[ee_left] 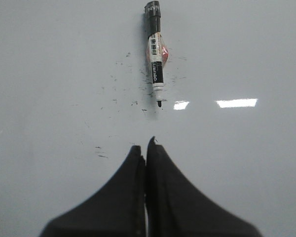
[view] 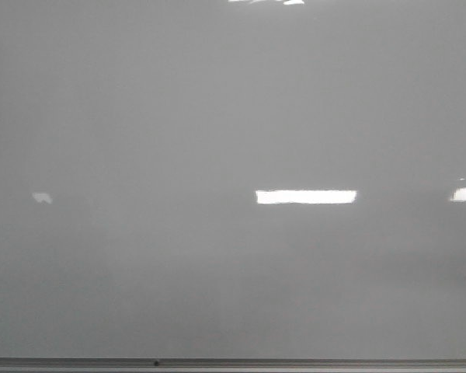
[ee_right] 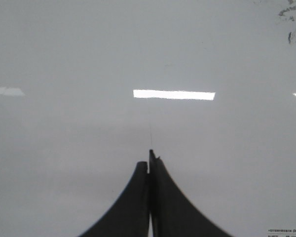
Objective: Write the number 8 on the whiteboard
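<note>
The whiteboard (view: 217, 116) fills the front view as a glossy pale grey surface with no drawn line on it; the number 8 is not in view. Neither gripper shows in the front view. In the left wrist view my left gripper (ee_left: 145, 144) is shut and empty above the whiteboard (ee_left: 49, 74). Ahead of it lies an uncapped black-and-white marker (ee_left: 156, 54), its tip toward the fingers and well apart from them. My right gripper (ee_right: 149, 159) is shut and empty over bare whiteboard (ee_right: 64, 49).
A grey metal edge rail (view: 233, 363) runs along the board's near edge. Small black ink specks (ee_left: 123, 91) are scattered around the marker, and dark smudges (ee_right: 291, 15) sit in a corner of the right wrist view. Bright light reflections (view: 306, 196) lie on the board.
</note>
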`<state>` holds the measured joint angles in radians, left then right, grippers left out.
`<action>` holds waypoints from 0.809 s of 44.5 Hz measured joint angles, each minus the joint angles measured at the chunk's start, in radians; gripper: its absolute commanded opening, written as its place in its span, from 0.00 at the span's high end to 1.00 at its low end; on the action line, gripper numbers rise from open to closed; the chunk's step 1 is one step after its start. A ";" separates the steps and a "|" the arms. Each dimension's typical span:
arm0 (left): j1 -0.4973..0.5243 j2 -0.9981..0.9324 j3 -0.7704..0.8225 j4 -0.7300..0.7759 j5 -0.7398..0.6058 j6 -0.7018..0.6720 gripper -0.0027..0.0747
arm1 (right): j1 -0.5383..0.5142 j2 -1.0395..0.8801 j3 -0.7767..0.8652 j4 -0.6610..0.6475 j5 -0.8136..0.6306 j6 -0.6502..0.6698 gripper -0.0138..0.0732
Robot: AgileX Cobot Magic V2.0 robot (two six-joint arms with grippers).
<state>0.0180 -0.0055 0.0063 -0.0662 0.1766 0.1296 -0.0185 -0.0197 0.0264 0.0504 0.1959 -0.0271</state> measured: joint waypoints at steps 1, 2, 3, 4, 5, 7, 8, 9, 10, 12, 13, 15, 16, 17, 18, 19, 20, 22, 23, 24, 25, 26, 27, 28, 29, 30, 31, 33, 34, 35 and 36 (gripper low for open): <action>0.000 0.000 0.000 0.000 0.000 0.000 0.99 | 0.000 0.000 0.000 0.000 0.000 0.000 0.92; 0.000 0.000 0.000 0.000 0.000 0.000 0.99 | 0.000 0.000 0.000 0.000 0.000 0.000 0.92; 0.000 0.000 0.000 0.000 0.000 0.000 0.99 | 0.000 0.000 0.000 0.000 0.000 0.000 0.92; 0.000 0.000 0.000 0.000 0.000 0.000 0.99 | 0.000 0.000 0.000 0.000 0.000 0.000 0.92; 0.000 0.000 0.000 0.000 0.000 0.000 0.99 | 0.000 0.000 0.000 0.000 0.000 0.000 0.92; 0.000 0.000 0.000 0.000 0.000 0.000 0.99 | 0.000 0.000 0.000 0.000 0.000 0.000 0.92; 0.000 0.000 0.000 0.000 0.000 0.000 0.99 | 0.000 0.000 0.000 0.000 0.000 0.000 0.92; 0.000 0.000 0.000 0.000 0.000 0.000 0.99 | 0.000 0.000 0.000 0.000 0.000 0.000 0.92; 0.000 0.000 0.000 0.000 0.000 0.000 0.99 | 0.000 0.000 0.000 0.000 0.000 0.000 0.92; 0.000 0.000 0.000 0.000 -0.002 0.000 0.99 | 0.000 0.000 0.000 0.000 0.000 0.000 0.92; 0.000 0.000 0.000 0.000 -0.009 0.000 0.99 | 0.000 0.000 0.000 0.000 0.000 0.000 0.92; 0.000 0.000 0.000 0.000 -0.022 0.000 0.99 | 0.000 0.000 0.000 0.000 -0.005 0.000 0.92; 0.000 0.000 0.000 0.000 -0.028 0.000 0.99 | 0.000 0.000 0.000 0.000 -0.007 0.000 0.92; 0.000 0.000 0.000 0.000 -0.044 0.000 0.99 | 0.000 0.000 0.000 0.000 -0.017 0.000 0.92; 0.000 0.000 0.000 0.000 -0.057 0.000 0.99 | 0.000 0.000 0.000 0.000 -0.026 0.000 0.92; 0.000 0.000 0.000 0.000 -0.073 0.000 0.99 | 0.000 0.000 0.000 0.000 -0.035 0.000 0.92; 0.000 0.000 0.000 0.000 -0.091 0.000 0.99 | 0.000 0.000 0.000 0.000 -0.043 0.000 0.92; 0.000 0.000 0.000 0.000 -0.129 0.000 0.99 | 0.000 0.000 -0.010 0.000 -0.045 0.000 0.92; 0.000 0.000 -0.002 0.000 -0.146 0.000 0.99 | 0.000 0.000 -0.022 0.000 -0.038 0.000 0.92; 0.000 0.000 -0.004 0.000 -0.159 0.000 0.99 | 0.000 0.000 -0.039 0.000 -0.028 0.000 0.92; 0.000 0.000 -0.008 0.000 -0.167 0.000 0.99 | 0.000 0.000 -0.060 0.000 -0.015 0.000 0.92; 0.000 0.000 -0.018 0.000 -0.170 0.000 0.99 | 0.000 0.000 -0.085 0.000 0.001 0.000 0.92; 0.000 0.000 -0.028 0.000 -0.177 0.000 0.99 | 0.000 0.000 -0.113 0.000 0.020 0.000 0.92; 0.000 0.000 -0.037 0.000 -0.177 0.000 0.99 | 0.000 0.000 -0.142 0.000 0.040 0.000 0.92; 0.000 0.000 -0.051 0.000 -0.177 0.000 0.99 | 0.000 0.000 -0.172 0.000 0.061 0.000 0.92; 0.000 0.000 -0.068 0.000 -0.177 0.000 0.99 | 0.000 0.000 -0.203 0.000 0.082 0.000 0.92; 0.000 0.000 -0.094 0.000 -0.177 0.000 0.99 | 0.000 0.000 -0.233 0.000 0.101 0.000 0.92; 0.000 0.008 -0.129 0.000 -0.165 0.000 0.99 | 0.000 0.002 -0.290 0.000 0.138 0.000 0.92; 0.000 0.017 -0.152 0.000 -0.158 0.000 0.99 | 0.000 0.008 -0.316 0.000 0.154 0.000 0.92; 0.000 0.034 -0.183 0.000 -0.146 0.000 0.99 | 0.000 0.017 -0.341 0.000 0.167 0.000 0.92; 0.000 0.045 -0.205 0.000 -0.131 0.000 0.99 | 0.000 0.033 -0.363 0.000 0.179 0.000 0.92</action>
<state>0.0180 0.0398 -0.1992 -0.0662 0.0459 0.1296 -0.0185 0.0130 -0.3370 0.0504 0.3753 -0.0271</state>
